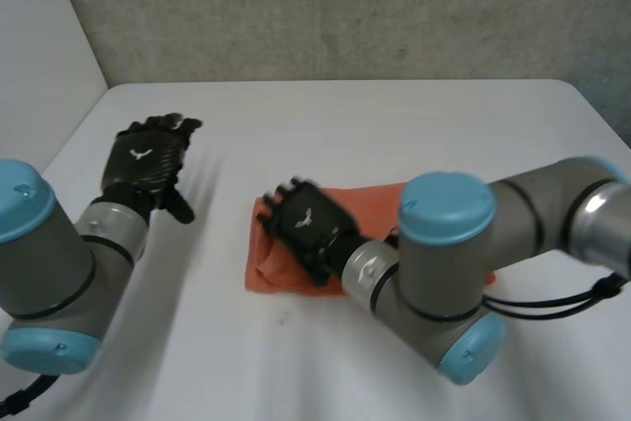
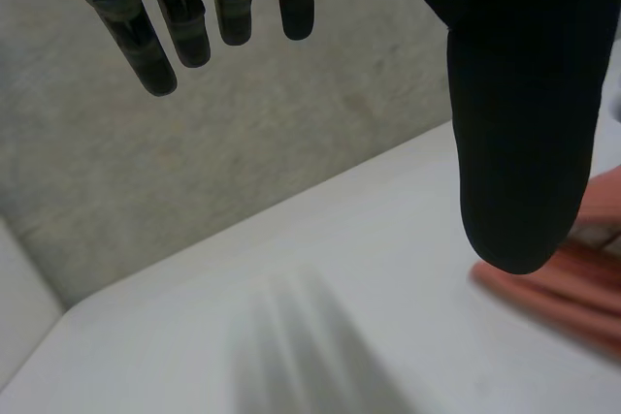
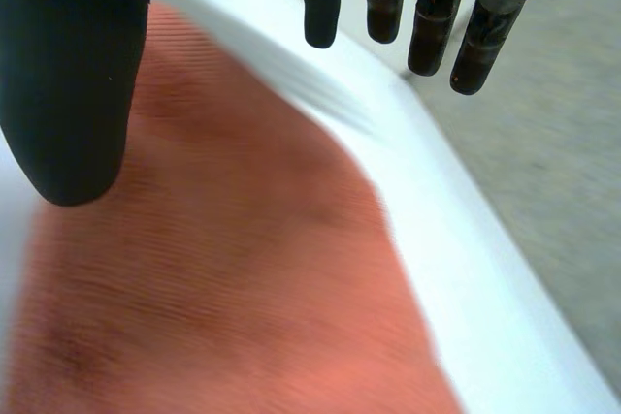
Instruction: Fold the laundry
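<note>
The cloth (image 1: 375, 204) lies mid-table (image 1: 394, 125), doubled over by the look of it. I'd call it soft, light and limp: it'll sag unless pinched at a corner or along an edge. The right hand (image 1: 308, 226) is over the end nearer the left arm, fingers straight, holding nothing. The left hand (image 1: 148, 160) is well apart above bare table, fingers loose and spread. The right wrist view gives the ribbed weave under the palm; the head view gives only part of the outline.
</note>
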Robot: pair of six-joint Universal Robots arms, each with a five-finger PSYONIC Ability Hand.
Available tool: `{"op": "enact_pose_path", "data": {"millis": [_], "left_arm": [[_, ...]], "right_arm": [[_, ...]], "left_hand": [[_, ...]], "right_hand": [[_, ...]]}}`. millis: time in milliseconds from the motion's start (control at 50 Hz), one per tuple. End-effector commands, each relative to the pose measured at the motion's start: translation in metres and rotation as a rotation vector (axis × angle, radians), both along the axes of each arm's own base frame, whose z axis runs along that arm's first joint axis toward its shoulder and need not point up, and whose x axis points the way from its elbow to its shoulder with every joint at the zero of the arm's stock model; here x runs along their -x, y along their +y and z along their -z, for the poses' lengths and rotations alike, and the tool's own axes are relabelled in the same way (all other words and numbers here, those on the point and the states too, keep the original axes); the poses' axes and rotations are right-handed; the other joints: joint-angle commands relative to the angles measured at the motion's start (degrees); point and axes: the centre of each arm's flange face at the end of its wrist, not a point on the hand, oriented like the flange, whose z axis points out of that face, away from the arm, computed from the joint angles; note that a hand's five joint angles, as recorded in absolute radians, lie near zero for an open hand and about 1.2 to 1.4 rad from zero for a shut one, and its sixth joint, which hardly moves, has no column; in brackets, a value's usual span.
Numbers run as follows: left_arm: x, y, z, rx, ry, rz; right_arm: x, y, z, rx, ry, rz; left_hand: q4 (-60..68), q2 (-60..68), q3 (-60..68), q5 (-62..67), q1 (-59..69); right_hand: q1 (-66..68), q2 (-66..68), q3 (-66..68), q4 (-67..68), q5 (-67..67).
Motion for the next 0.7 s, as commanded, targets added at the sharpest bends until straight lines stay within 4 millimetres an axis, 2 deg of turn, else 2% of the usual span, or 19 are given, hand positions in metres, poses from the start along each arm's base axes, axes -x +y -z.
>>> {"op": "enact_pose_path", "data": {"millis": [20,40,60,80,100,120,160,180,220,280,320,400,500,540,560,600,620,640,700], "left_arm": [[0.043,0.027,-0.018,0.059,0.03,0.146],[0.054,0.035,-0.02,0.067,0.033,0.184],[0.054,0.035,-0.02,0.068,0.033,0.184],[0.065,0.042,-0.021,0.078,0.036,0.222],[0.077,0.05,-0.018,0.075,0.037,0.262],[0.078,0.05,-0.018,0.075,0.037,0.262],[0.1,0.061,-0.004,0.059,0.027,0.328],[0.1,0.061,-0.004,0.059,0.027,0.328],[0.113,0.061,0.011,0.035,0.013,0.348],[0.117,0.059,0.02,0.021,0.001,0.353],[0.12,0.056,0.034,-0.005,-0.016,0.354],[0.121,0.054,0.043,-0.023,-0.028,0.355],[0.12,0.054,0.053,-0.043,-0.043,0.351],[0.118,0.054,0.055,-0.046,-0.054,0.346],[0.118,0.054,0.055,-0.046,-0.054,0.346],[0.115,0.052,0.055,-0.039,-0.075,0.339],[0.115,0.052,0.055,-0.039,-0.075,0.338],[0.112,0.05,0.054,-0.037,-0.083,0.329],[0.105,0.048,0.049,-0.027,-0.092,0.311]], "right_arm": [[0.036,-0.03,-0.044,-0.07,-0.147,0.216],[0.047,-0.033,-0.049,-0.105,-0.177,0.251],[0.059,-0.036,-0.05,-0.139,-0.196,0.291],[0.059,-0.036,-0.05,-0.14,-0.197,0.291],[0.07,-0.039,-0.046,-0.177,-0.203,0.33],[0.07,-0.039,-0.046,-0.178,-0.203,0.331],[0.095,-0.046,-0.03,-0.237,-0.181,0.412],[0.095,-0.046,-0.03,-0.237,-0.181,0.413],[0.118,-0.05,-0.014,-0.274,-0.146,0.487],[0.132,-0.054,-0.007,-0.289,-0.128,0.536],[0.155,-0.061,0.006,-0.296,-0.075,0.602],[0.169,-0.063,0.015,-0.27,-0.012,0.625],[0.183,-0.07,0.021,-0.217,0.022,0.651],[0.186,-0.072,0.022,-0.206,0.019,0.651],[0.186,-0.072,0.022,-0.206,0.019,0.651],[0.186,-0.074,0.022,-0.193,0.008,0.649],[0.186,-0.074,0.022,-0.193,0.008,0.649],[0.185,-0.075,0.021,-0.184,0.001,0.647],[0.184,-0.08,0.017,-0.153,-0.015,0.646]], "left_hand": [[0.4,0.6,0.3,-1.5,-0.3],[0.4,0.6,0.3,-1.5,-0.3],[0.4,0.6,0.3,-1.5,-0.3],[0.4,0.6,0.3,-1.5,-0.3],[0.4,0.6,0.3,-1.5,-0.3],[0.4,0.6,0.3,-1.5,-0.3],[0.5,0.7,0.5,-1.3,-0.1],[0.5,0.7,0.5,-1.3,-0.1],[0.7,0.9,0.7,-1.2,0.0],[0.7,0.9,0.7,-1.2,0.0],[0.9,1.1,0.8,-1.0,0.2],[0.9,1.1,0.8,-1.0,0.2],[0.7,0.9,0.7,-1.2,0.0],[0.9,1.1,0.8,-1.0,0.2],[0.9,1.1,0.8,-1.0,0.2],[0.7,0.9,0.7,-1.2,0.0],[0.7,0.9,0.7,-1.2,0.0],[0.7,0.9,0.7,-1.2,0.0],[0.7,0.9,0.7,-1.2,0.0]], "right_hand": [[-2.1,-2.7,-2.3,-3.3,-4.1],[-2.1,-2.7,-2.3,-3.3,-4.1],[-2.1,-2.7,-2.3,-3.3,-4.1],[-2.1,-2.7,-2.3,-3.3,-4.1],[-2.1,-2.7,-2.3,-3.3,-4.1],[-2.1,-2.7,-2.3,-3.3,-4.1],[-2.1,-2.7,-2.3,-3.3,-4.1],[-2.1,-2.7,-2.3,-3.3,-4.1],[-2.1,-2.7,-2.3,-3.3,-4.1],[-2.1,-2.7,-2.3,-3.3,-4.1],[-2.1,-2.7,-2.3,-3.3,-4.1],[-2.1,-2.7,-2.3,-3.3,-4.1],[15.7,15.0,15.5,14.4,13.7],[36.1,35.5,35.9,34.8,34.1],[36.2,35.6,36.0,35.0,34.2],[54.9,54.3,54.7,53.7,52.9],[55.0,54.4,54.8,53.8,53.0],[66.8,66.2,66.7,65.6,64.9],[67.9,67.3,67.7,66.7,65.9]]}}
